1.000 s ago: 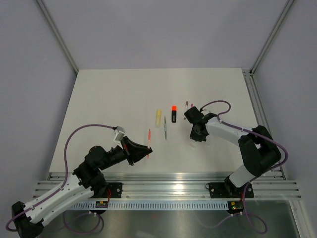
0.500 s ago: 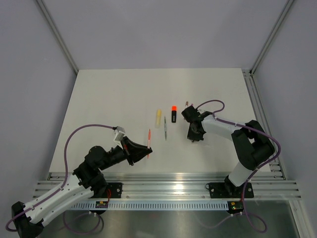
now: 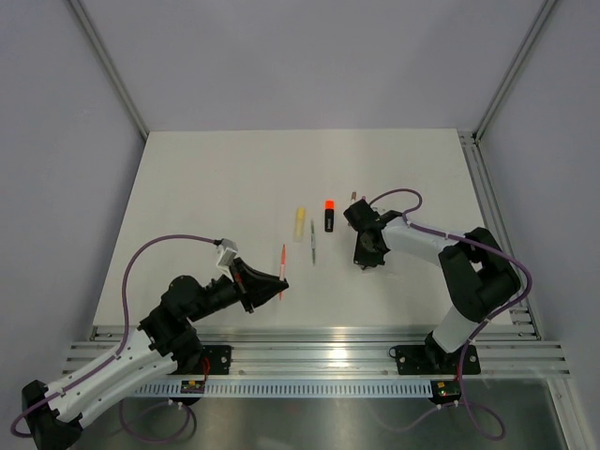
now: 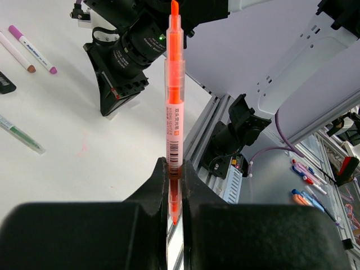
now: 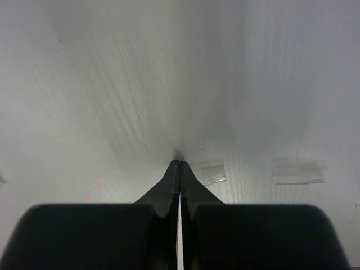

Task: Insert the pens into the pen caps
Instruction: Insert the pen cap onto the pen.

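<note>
My left gripper [image 3: 278, 282] is shut on the orange-red pen [image 3: 282, 262] and holds it off the table; in the left wrist view the pen [image 4: 174, 95] stands up from between the jaws [image 4: 174, 166]. My right gripper [image 3: 362, 262] is shut, its tips [image 5: 179, 163] down on the table with nothing visible between them. The pale yellow highlighter [image 3: 299, 223], the thin grey pen [image 3: 312, 243] and the black highlighter with an orange end [image 3: 329, 216] lie mid-table. Two white pens [image 4: 31, 50] lie behind the right gripper. No separate coloured caps show.
Two small pale translucent pieces [image 5: 208, 172] [image 5: 298, 173] lie flat on the table just right of the right fingertips. The right arm's wrist [image 4: 121, 56] faces down at the table. An aluminium rail [image 3: 319, 352] runs along the near edge.
My right gripper has shifted a little to the left, towards the black highlighter. The left gripper and its pen have not moved.
</note>
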